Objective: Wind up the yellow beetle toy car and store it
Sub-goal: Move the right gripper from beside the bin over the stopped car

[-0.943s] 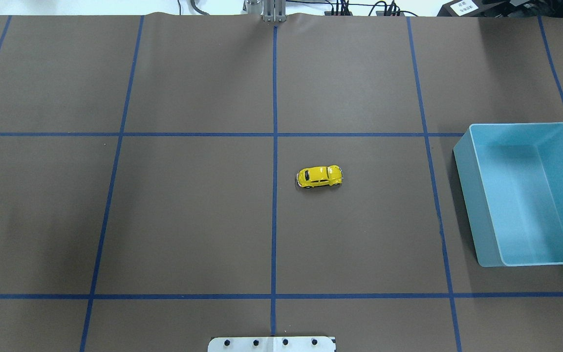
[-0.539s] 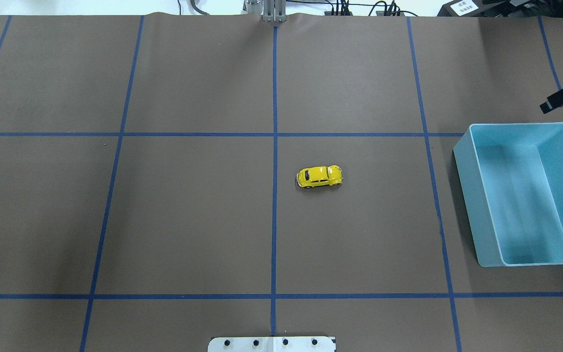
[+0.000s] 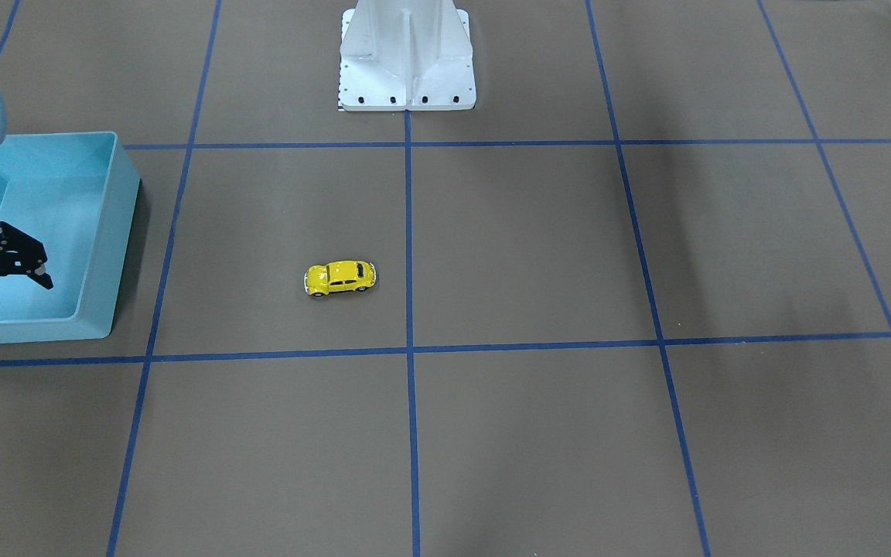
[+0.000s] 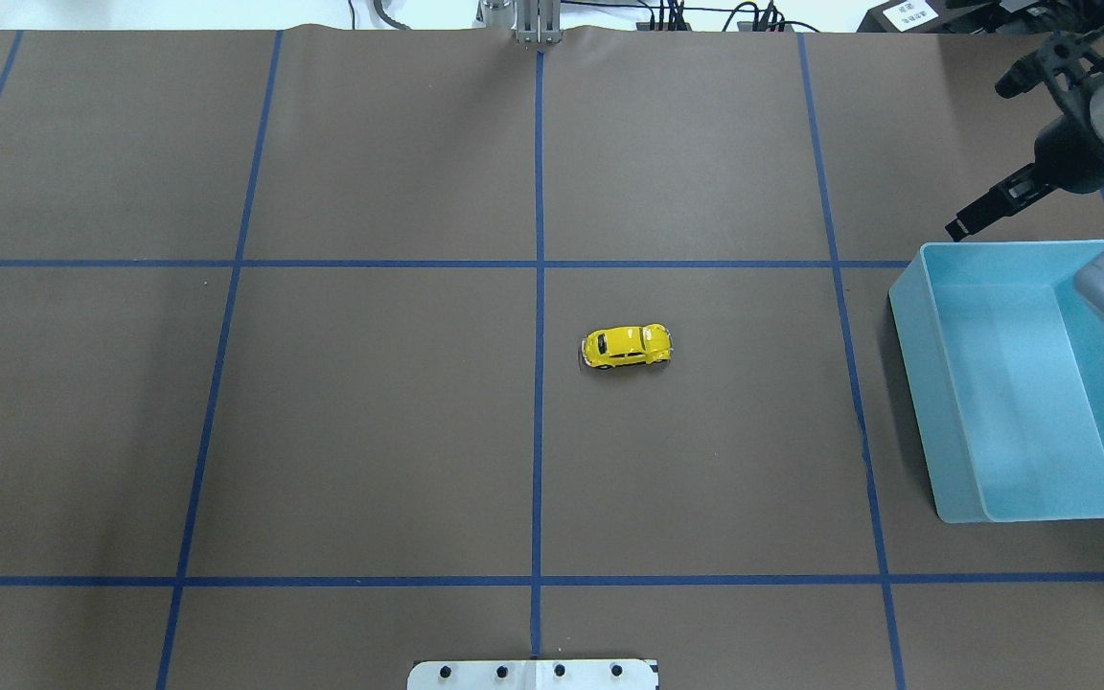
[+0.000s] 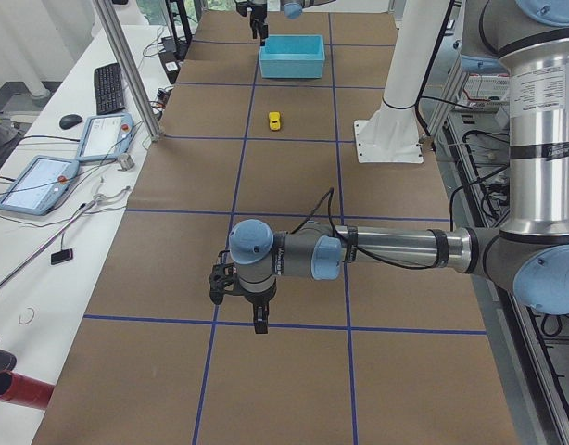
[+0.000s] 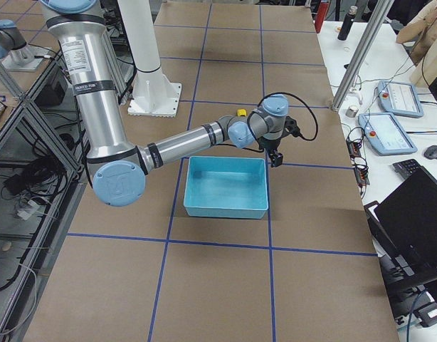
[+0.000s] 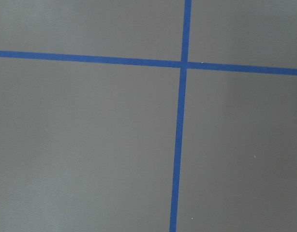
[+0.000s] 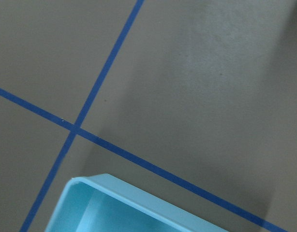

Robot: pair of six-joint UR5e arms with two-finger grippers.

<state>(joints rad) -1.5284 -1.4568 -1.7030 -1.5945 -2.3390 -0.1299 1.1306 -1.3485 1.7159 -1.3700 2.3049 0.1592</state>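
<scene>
**Item 1, nearest, left end of desk (image 5: 294,176):** left end effector (image 5: 262,307), hanging well above the desk with nothing near it. How far open it is cannot be told from this side.

**Item 2, mid-desk:** car (image 4: 627,346), on its wheels and lying lengthwise along the long edges. It sits about midway between the robot's edge and the operators' edge, with nothing touching it.

**Item 3, right end:** bin (image 4: 916,383), open-topped, well apart from the car.

**Item 4, farthest:** right end effector (image 4: 983,153), spread wide and holding nothing. It is in the air by the bin's corner on the operators' side.

**Handling note (judgement):** the step in hand looks like the right arm's reach for the car.
- Turn the wrist so the grip closes across the car's narrow flanks, and come straight down.
- Close gently, since the glossy shell could squirt out.
- To wind, keep the wheels pressed on the desk and drag back along the car's own length, never sideways.
</scene>
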